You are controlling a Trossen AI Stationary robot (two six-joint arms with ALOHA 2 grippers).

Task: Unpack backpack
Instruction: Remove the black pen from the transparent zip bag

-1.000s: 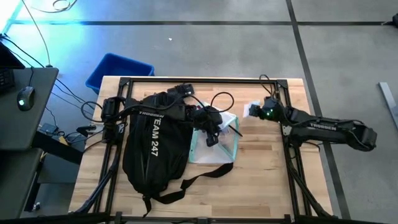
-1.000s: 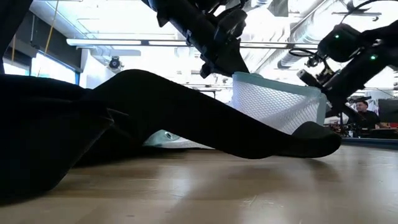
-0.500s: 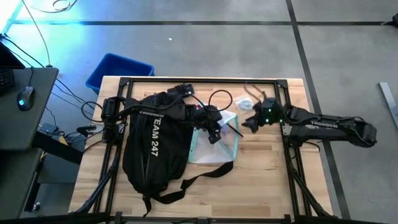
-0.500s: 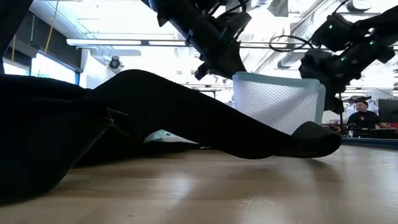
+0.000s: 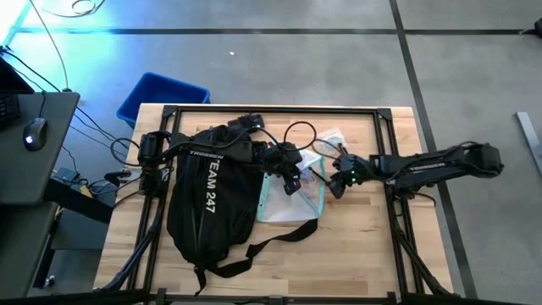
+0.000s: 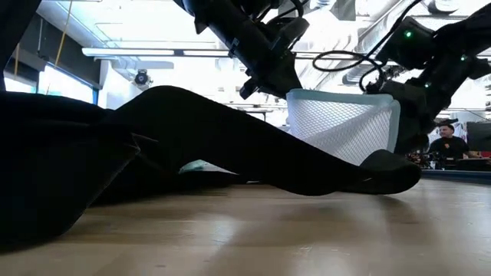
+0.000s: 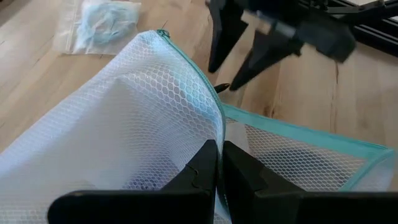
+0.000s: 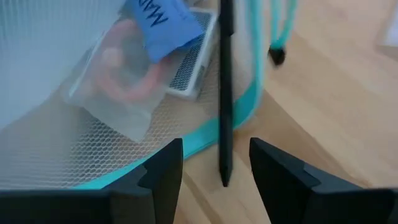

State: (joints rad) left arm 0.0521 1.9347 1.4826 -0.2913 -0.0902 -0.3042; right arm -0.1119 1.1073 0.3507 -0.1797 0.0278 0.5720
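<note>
The black backpack (image 5: pixel 207 199) with white "TEAM 247" lettering lies flat on the table's left half. A white mesh pouch with teal trim (image 5: pixel 292 203) (image 6: pixel 341 123) sits against the backpack's right side. My left gripper (image 5: pixel 292 180) (image 7: pixel 219 163) is above the pouch, shut on it. A thin black rod (image 8: pixel 225 93) sticks out past the pouch's right edge. My right gripper (image 5: pixel 336 182) (image 8: pixel 214 177) is open at that edge, one finger on either side of the rod's end, apart from it. Through the mesh, a clear bag with a blue label (image 8: pixel 152 25) shows inside the pouch. My left gripper pinches the mesh pouch's teal-trimmed upper edge (image 7: pixel 214 127) between its two fingers, coming from above and slanting down. That edge is raised and the mesh slopes away from it on both sides. The pouch's lower part rests on the table (image 5: pixel 288 216).
A clear plastic bag with pale blue contents (image 5: pixel 332 140) (image 7: pixel 102 25) lies on the table beyond the pouch. A backpack strap (image 5: pixel 271 241) trails over the near table. A blue bin (image 5: pixel 161 95) stands off the far left corner. A person (image 6: pixel 449 142) sits in the room behind.
My right gripper has moved from the far right of the table, by the clear plastic bag, toward the left and down to the mesh pouch's right edge. The clear bag, held in it before, now lies on the table behind it. My left gripper and the pouch have held still.
</note>
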